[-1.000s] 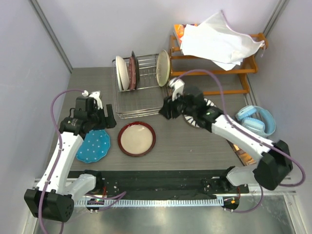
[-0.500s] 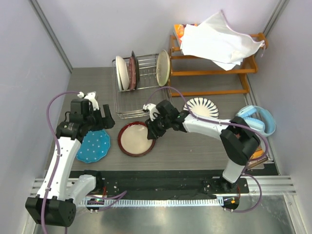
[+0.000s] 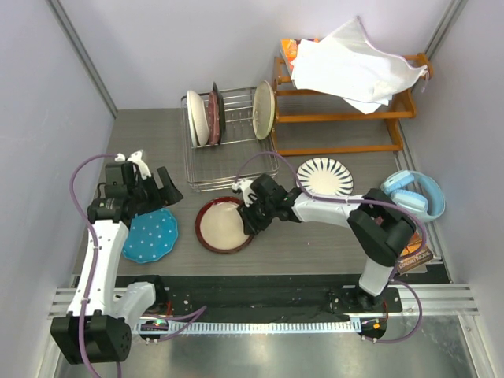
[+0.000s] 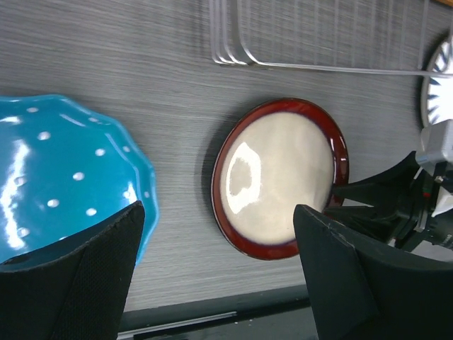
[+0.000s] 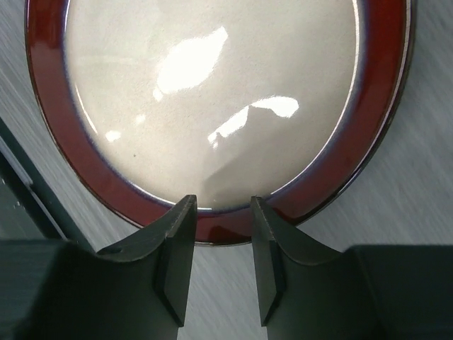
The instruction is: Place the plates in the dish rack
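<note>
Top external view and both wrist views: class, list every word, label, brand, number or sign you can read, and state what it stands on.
No text is legible in any view.
Orange packet on the wooden shelf rack: any print is too small to read.
Dark flat item at the table's right edge: printed cover, blurred, unreadable.
Blue plate and striped plate: patterns only, no writing.

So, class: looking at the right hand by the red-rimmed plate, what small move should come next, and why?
Probably ease the right hand down and close its fingers on the edge of the red-rimmed plate. The fingers stand apart over the rim, the plate lies flat on the table, and nothing is gripped yet.
</note>
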{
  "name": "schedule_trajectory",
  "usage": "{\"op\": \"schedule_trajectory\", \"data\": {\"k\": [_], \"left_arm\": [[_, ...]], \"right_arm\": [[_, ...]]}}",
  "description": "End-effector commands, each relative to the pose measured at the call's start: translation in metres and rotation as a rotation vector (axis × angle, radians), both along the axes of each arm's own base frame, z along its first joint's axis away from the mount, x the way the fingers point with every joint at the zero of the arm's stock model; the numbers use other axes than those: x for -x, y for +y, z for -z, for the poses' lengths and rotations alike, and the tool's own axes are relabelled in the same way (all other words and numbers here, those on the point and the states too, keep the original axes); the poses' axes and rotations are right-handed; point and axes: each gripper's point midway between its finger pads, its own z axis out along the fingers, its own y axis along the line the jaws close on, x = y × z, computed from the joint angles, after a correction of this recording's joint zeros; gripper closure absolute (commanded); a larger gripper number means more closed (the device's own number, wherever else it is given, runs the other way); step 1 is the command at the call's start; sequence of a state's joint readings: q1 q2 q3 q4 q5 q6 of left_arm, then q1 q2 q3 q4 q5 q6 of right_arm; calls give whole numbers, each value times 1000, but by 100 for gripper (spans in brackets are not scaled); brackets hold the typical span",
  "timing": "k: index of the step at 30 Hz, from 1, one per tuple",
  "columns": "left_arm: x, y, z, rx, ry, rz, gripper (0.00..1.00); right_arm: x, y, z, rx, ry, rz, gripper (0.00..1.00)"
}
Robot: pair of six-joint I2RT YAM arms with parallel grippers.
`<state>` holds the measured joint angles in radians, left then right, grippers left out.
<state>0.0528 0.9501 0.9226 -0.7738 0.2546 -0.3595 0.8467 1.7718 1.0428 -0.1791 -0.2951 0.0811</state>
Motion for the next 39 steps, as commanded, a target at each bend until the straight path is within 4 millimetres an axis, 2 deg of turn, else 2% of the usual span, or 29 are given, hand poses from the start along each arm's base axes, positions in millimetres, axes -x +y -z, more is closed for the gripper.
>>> {"op": "schedule_trajectory", "data": {"k": [1,2,7,10,11,13,15,17,19,22,23,24,25,28,35,36,39], "left_arm": [[-8,-21,-4,107,-23,82,14],[-7,-22,1,114,-13,83,14],[-6,-38,7,179,8,131,16],[-1,-61,13,208,23,226,19],[1,-66,14,205,22,249,19],[7,-80,16,221,37,306,21],[14,-95,19,230,49,367,22],[21,-109,27,239,64,423,23],[30,-115,45,247,103,438,24],[38,-121,69,252,146,445,26],[38,-124,74,247,142,447,27],[38,-125,78,247,143,445,27],[40,-126,85,248,144,445,28],[40,-126,98,238,151,429,30],[31,-139,119,259,158,425,35],[31,-141,126,250,179,429,36],[25,-149,129,247,178,441,43]], "right_arm": [[9,-34,-1,69,-38,34,57],[10,-38,-5,65,-45,38,57],[26,-72,2,119,-23,45,56],[31,-87,1,97,19,77,55],[32,-89,-2,72,35,87,56],[23,-89,-22,-5,50,141,52],[11,-89,-41,-66,42,200,44],[-1,-97,-52,-129,92,302,39],[-5,-98,-65,-209,134,336,37],[3,-98,-67,-254,168,329,35],[9,-100,-59,-252,203,344,35],[10,-100,-58,-267,210,351,35],[14,-106,-47,-255,238,369,35],[16,-113,-33,-254,276,398,35],[8,-111,-19,-305,353,418,35],[8,-109,-17,-315,371,418,35],[6,-104,-12,-337,389,399,35]]}}
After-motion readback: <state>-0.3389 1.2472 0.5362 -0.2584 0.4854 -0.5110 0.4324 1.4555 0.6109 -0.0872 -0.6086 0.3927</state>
